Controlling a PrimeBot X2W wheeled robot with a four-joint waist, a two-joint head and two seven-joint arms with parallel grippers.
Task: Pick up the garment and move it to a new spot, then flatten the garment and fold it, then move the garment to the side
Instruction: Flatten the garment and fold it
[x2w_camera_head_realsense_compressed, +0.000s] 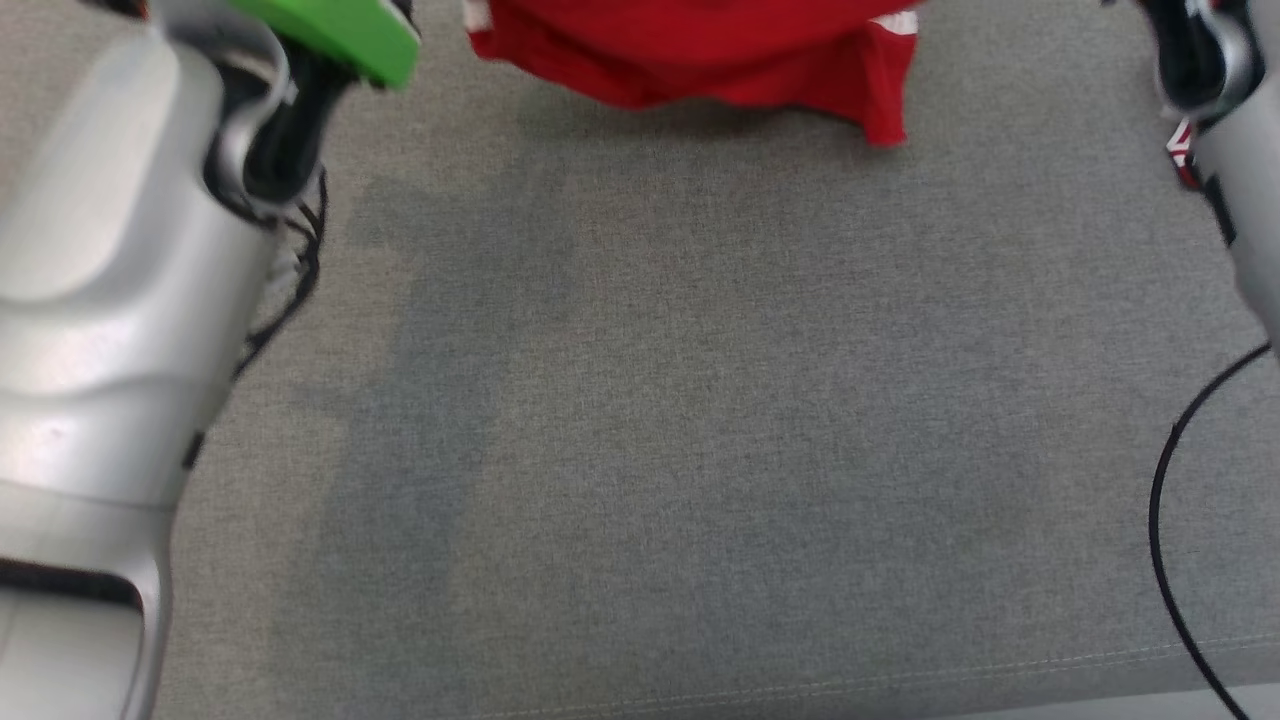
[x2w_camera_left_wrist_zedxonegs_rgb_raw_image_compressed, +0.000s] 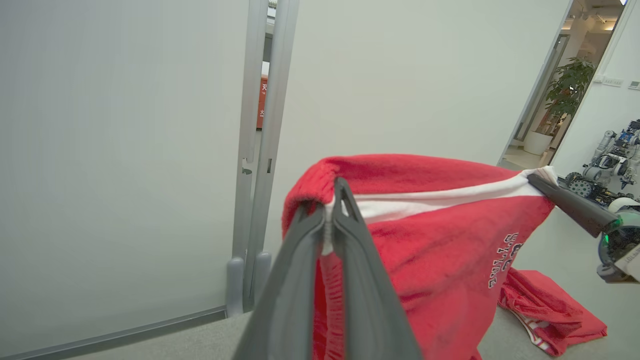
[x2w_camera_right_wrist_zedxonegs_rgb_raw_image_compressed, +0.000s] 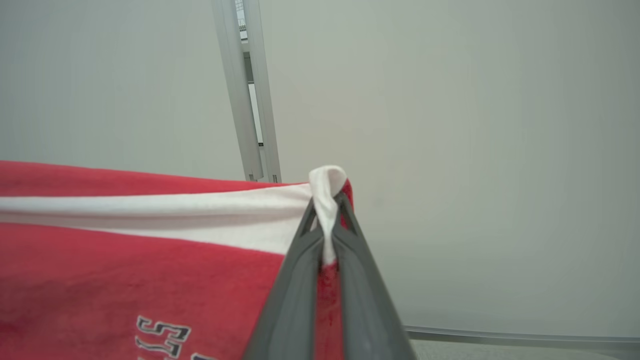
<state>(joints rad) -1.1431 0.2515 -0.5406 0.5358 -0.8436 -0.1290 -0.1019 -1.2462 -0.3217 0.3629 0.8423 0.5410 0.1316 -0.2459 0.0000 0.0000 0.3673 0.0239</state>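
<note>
The red garment (x2w_camera_right_wrist_zedxonegs_rgb_raw_image_compressed: 125, 280) carried dark-outlined block lettering (x2w_camera_right_wrist_zedxonegs_rgb_raw_image_compressed: 162, 334). In the right wrist view its first letter read as an S, and the rest was cut off at the bottom edge. In the left wrist view the print ran in two short lines, too small and creased to read. Beyond the garment, a red sign (x2w_camera_left_wrist_zedxonegs_rgb_raw_image_compressed: 262, 102) bore white characters, also too small to read.

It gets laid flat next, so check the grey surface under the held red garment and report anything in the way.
Nothing visible lies on the grey surface below the red garment that the left hand and right hand hold. A black cable curves at its right edge.
</note>
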